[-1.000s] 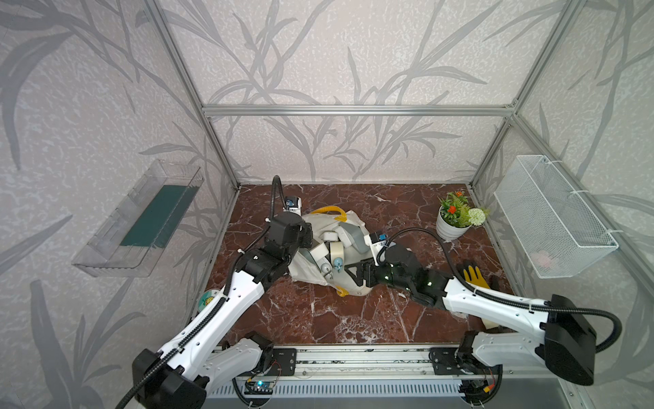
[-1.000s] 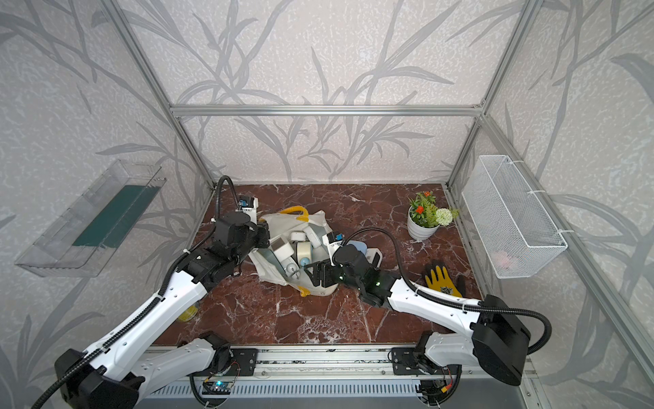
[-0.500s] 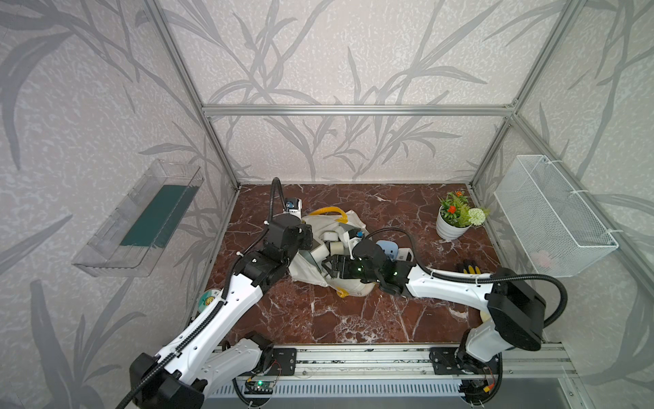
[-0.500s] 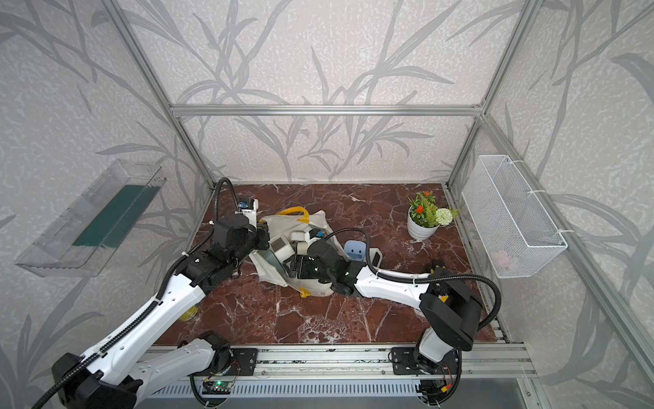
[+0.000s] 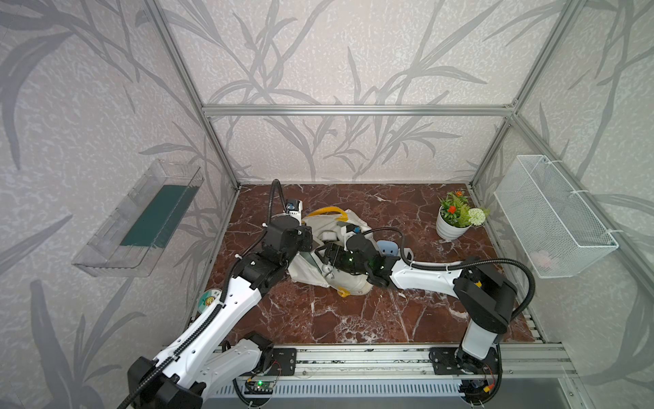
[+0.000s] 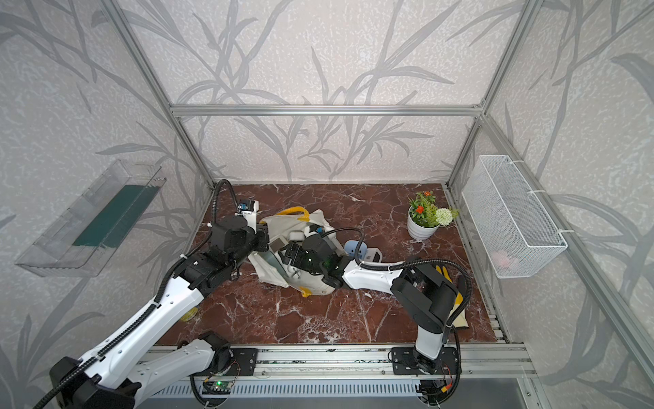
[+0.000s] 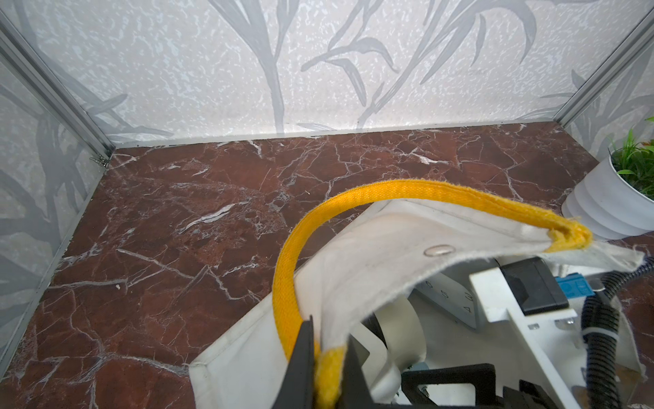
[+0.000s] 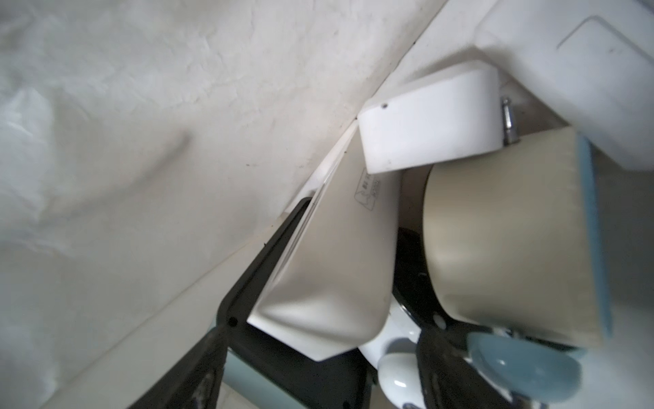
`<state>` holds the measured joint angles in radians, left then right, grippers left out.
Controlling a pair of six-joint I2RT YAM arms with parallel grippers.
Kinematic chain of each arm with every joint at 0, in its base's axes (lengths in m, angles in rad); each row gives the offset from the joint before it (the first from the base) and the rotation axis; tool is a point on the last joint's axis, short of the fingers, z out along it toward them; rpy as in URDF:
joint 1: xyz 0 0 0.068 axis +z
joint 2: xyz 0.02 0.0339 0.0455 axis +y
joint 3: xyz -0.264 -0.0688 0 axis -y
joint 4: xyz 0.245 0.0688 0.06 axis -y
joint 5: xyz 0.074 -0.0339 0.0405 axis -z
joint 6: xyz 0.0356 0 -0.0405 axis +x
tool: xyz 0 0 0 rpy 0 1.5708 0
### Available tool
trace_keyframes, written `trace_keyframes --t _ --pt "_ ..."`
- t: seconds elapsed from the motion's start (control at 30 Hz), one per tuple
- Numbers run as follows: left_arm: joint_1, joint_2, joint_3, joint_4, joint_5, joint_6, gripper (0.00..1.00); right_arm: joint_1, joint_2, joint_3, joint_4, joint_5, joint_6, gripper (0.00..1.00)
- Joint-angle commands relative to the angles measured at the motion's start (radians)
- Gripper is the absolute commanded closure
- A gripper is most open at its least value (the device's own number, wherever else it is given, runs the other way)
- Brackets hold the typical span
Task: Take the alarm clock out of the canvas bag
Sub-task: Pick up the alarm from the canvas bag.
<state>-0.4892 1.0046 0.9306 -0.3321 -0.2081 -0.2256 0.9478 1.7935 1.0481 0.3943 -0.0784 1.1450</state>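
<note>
Left claw (image 7: pixel 329 348) is clamped on yellow strap (image 7: pixel 424 189); canvas bag (image 5: pixel 350 283) mouth thereby held open. Right claw (image 5: pixel 327 253) is spread wide inside, nothing gripped. Alarm clock (image 8: pixel 495 248), judged the round beige one, lies inside, just beside it.

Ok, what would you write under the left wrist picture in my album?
The left gripper pinches the canvas bag's yellow handle, holding its mouth open.

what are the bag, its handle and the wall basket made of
Bag: cream woven cloth, likely canvas, matte; it creases and sags, and its edge is frayed.
Handle: yellow webbing, cotton-like, matte; the weave shows and the edges are fuzzy.
Basket: thin wire mesh, probably metal with a white coating; the wall shows through its fine grid.
</note>
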Motion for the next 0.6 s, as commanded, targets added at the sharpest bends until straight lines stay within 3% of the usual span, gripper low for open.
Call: trace_keyframes --t 0.0,0.23,0.57 --pt "-0.004 -0.032 -0.002 0.051 -0.006 0.011 1.00 -0.009 0.034 0.027 0.042 -0.003 0.079 0.16" --pt "-0.008 -0.034 -0.001 0.050 -0.007 0.021 1.00 -0.018 0.084 0.093 0.017 -0.025 0.118 0.18" --pt "-0.012 -0.036 -0.006 0.050 -0.008 0.026 1.00 -0.023 0.096 0.104 0.006 -0.021 0.142 0.36"
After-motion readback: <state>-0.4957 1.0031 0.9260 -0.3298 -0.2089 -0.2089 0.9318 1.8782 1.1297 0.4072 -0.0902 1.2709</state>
